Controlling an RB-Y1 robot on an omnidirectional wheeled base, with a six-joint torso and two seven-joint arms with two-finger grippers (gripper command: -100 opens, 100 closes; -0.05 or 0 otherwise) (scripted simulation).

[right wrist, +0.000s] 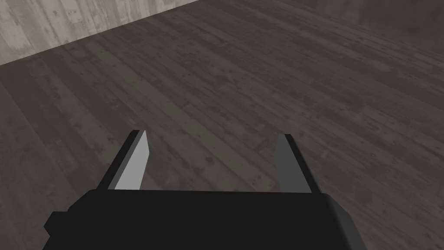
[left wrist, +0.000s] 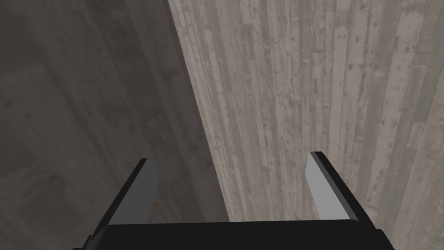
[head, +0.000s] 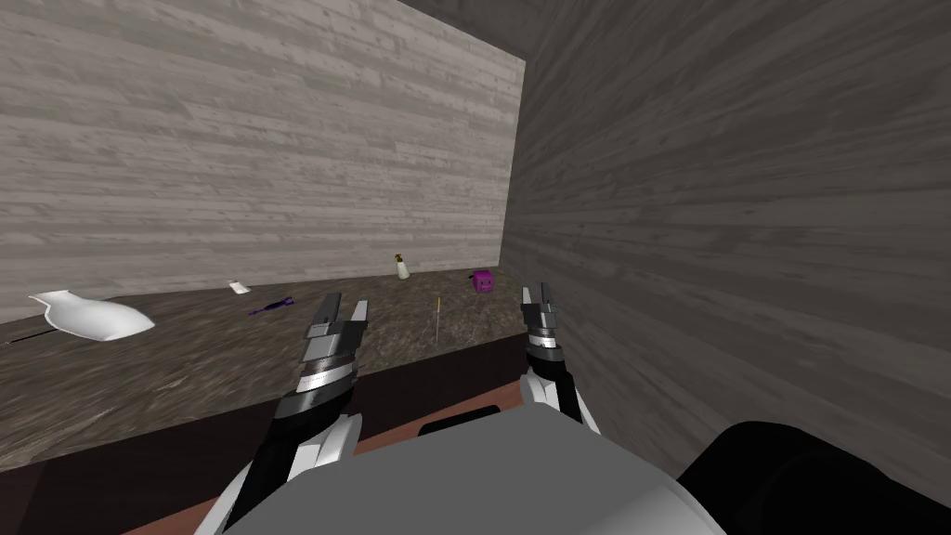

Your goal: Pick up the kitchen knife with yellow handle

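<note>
The knife [head: 437, 320] lies on the dark speckled countertop [head: 186, 371], a thin sliver with its yellow end pointing away from me and its pale end toward the counter's near edge. My left gripper [head: 344, 308] hovers over the counter to the knife's left, fingers open and holding nothing. To the knife's right, near the side wall, my right gripper [head: 538, 293] is open too and holds nothing. Both wrist views look past open fingers at wooden walls, the left gripper [left wrist: 230, 191] and the right gripper [right wrist: 212, 162].
A white vase [head: 93, 316] lies on its side at the counter's far left. A purple utensil [head: 271, 305], a small white item [head: 240, 288], a small bottle [head: 403, 267] and a magenta cube [head: 482, 280] stand further back. Wood-plank walls close the back and right.
</note>
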